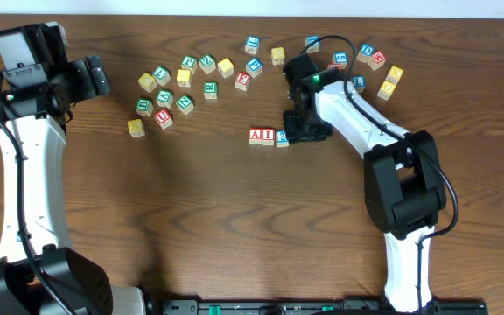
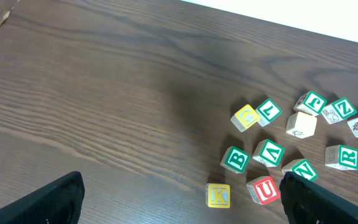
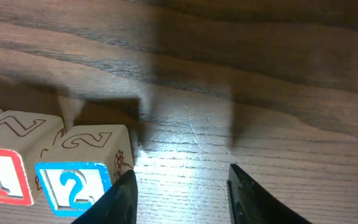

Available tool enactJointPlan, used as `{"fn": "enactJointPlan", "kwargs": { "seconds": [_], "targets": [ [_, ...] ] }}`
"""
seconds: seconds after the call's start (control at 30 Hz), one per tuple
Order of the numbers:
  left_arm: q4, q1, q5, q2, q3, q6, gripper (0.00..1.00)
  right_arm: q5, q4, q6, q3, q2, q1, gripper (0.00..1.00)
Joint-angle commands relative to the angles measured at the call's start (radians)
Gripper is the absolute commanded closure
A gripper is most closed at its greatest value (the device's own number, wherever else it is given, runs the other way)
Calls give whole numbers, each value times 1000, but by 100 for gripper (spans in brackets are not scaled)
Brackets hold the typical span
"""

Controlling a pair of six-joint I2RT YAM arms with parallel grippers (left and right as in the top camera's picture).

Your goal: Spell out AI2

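Three blocks stand in a row in mid-table: a red A (image 1: 255, 136), a red I (image 1: 269, 136) and a blue 2 (image 1: 282, 138). In the right wrist view the blue 2 block (image 3: 82, 177) sits next to the red I block (image 3: 2, 177). My right gripper (image 1: 308, 129) is open and empty just right of the 2 block, its left finger beside the block in the right wrist view (image 3: 182, 196). My left gripper (image 1: 94, 77) is open and empty at the far left, with letter blocks on the right in its wrist view (image 2: 182, 202).
Several loose letter blocks lie at the back left, among them a yellow K (image 2: 218, 195) and a red U (image 2: 263, 190). More blocks lie at the back right, such as a yellow one (image 1: 389, 83). The table's far edge (image 2: 278, 22) is near.
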Motion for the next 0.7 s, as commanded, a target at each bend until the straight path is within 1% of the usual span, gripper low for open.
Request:
{"fn": "enactJointPlan", "kwargs": {
  "seconds": [0.0, 0.5, 0.67],
  "targets": [
    [-3, -2, -2, -6, 23, 6, 1, -6, 1, 13, -10, 6, 7, 59],
    [-3, -2, -2, -6, 23, 6, 1, -28, -4, 12, -5, 2, 9, 58],
    [-3, -2, -2, -6, 23, 6, 1, -28, -42, -3, 30, -4, 9, 58]
  ]
}}
